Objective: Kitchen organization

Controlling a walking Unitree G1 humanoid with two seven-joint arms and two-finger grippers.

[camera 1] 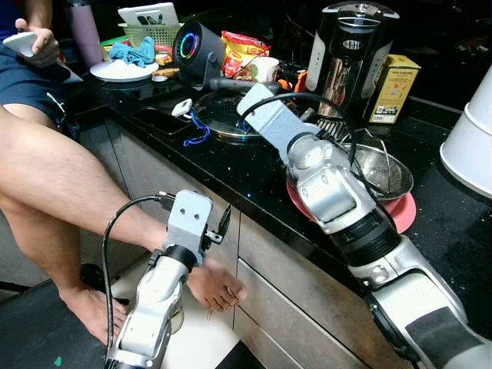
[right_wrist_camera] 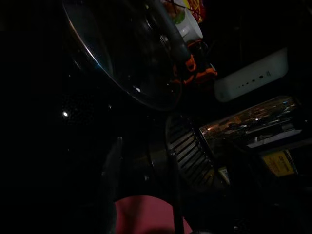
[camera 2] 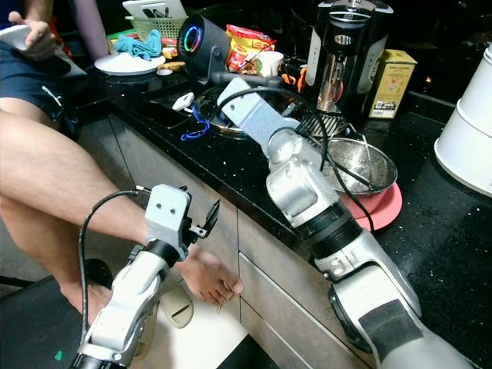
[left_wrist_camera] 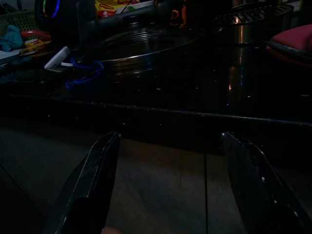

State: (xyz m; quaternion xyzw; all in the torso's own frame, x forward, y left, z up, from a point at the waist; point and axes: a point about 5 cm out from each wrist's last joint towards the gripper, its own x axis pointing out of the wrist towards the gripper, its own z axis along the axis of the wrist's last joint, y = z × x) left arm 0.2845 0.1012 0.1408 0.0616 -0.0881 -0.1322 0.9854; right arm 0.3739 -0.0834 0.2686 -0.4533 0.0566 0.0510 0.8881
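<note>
Left eye view: a person's leg sits beside the left gripper, fingers spread, below the worktop's front edge. Right gripper: can't tell. Its arm overhangs the metal bowl on the red plate; withdrawing could drag them off.

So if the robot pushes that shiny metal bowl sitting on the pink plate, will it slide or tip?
Probably slide: the metal bowl looks smooth, and so does the pink plate beneath it. It seems thin, so likely light and stiff. Its rounded bottom might make it rock, and the wire piece lying across it could rattle or shift.
</note>
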